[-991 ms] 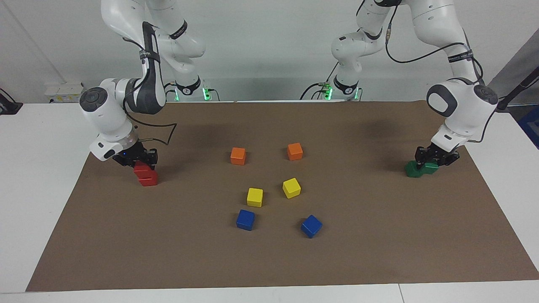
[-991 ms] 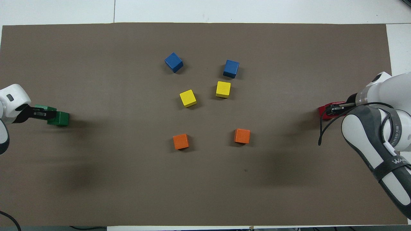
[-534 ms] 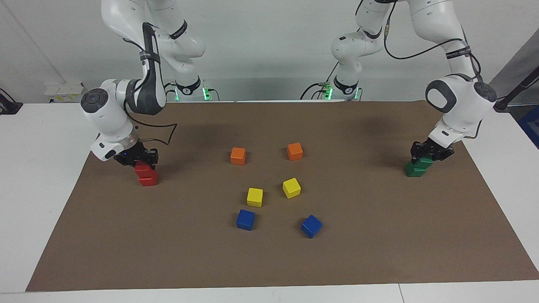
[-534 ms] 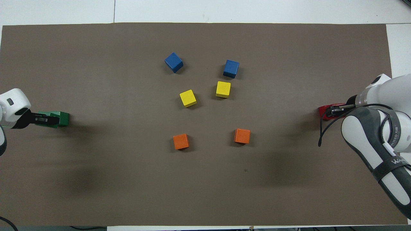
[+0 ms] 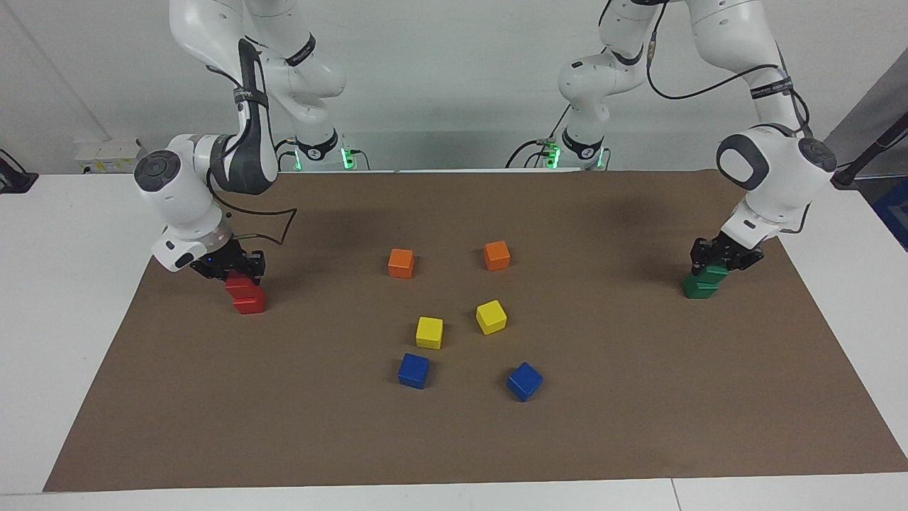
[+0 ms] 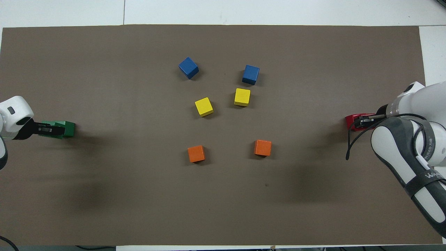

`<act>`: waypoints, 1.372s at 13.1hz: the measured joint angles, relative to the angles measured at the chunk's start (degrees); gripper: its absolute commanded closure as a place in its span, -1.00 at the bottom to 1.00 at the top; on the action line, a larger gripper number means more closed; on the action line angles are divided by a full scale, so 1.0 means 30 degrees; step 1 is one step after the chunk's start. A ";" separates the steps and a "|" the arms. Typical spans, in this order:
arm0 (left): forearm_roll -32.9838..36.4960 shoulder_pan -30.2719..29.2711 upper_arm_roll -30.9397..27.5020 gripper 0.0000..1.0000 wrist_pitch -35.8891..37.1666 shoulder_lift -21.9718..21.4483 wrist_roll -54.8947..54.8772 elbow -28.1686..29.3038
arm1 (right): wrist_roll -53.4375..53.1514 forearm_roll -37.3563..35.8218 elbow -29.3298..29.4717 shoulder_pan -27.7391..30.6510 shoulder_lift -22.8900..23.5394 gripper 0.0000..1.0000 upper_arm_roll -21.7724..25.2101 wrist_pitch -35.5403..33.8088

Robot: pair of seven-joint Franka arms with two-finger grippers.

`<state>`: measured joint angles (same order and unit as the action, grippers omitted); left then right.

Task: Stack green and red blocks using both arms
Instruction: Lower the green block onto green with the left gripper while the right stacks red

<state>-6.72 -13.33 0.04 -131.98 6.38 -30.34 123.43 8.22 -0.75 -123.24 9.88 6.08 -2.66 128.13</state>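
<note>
While stacked, upper green block (image 5: 713, 272) between left fingers (image 5: 699, 268), upper red block (image 5: 239, 286) between right fingers (image 5: 257, 269).

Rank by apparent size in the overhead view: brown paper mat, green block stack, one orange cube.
1. Brown paper mat, by far the largest.
2. Green block stack and matte orange cube: unsure, since the left gripper covers part of the stack.

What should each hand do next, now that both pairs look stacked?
Probably open and lift straight up. The left hand sits on the upper green block, which rests on the lower green block; the right hand sits on the upper red block over the lower red block. A sideways pull might topple either stack.
</note>
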 measured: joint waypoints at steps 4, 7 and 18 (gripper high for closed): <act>-0.0001 0.0023 0.0087 1.00 -0.0492 0.0064 -0.0018 0.0053 | 0.0063 -0.0001 -0.0365 0.0080 -0.0055 1.00 0.0000 0.0859; -0.0001 0.0024 0.0106 1.00 -0.0802 0.0081 -0.0045 0.0116 | 0.0067 -0.0001 -0.0371 0.0080 -0.0058 1.00 0.0000 0.0865; -0.0002 0.0300 0.0276 -1.00 -0.1408 0.0339 -0.0591 0.0436 | 0.0068 -0.0001 -0.0460 0.0080 -0.0057 -1.00 -0.0006 0.0865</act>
<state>-6.73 -12.44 0.87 -136.20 7.40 -32.12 124.74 8.43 -0.75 -124.62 10.12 5.91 -2.68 130.73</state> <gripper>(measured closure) 0.000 0.000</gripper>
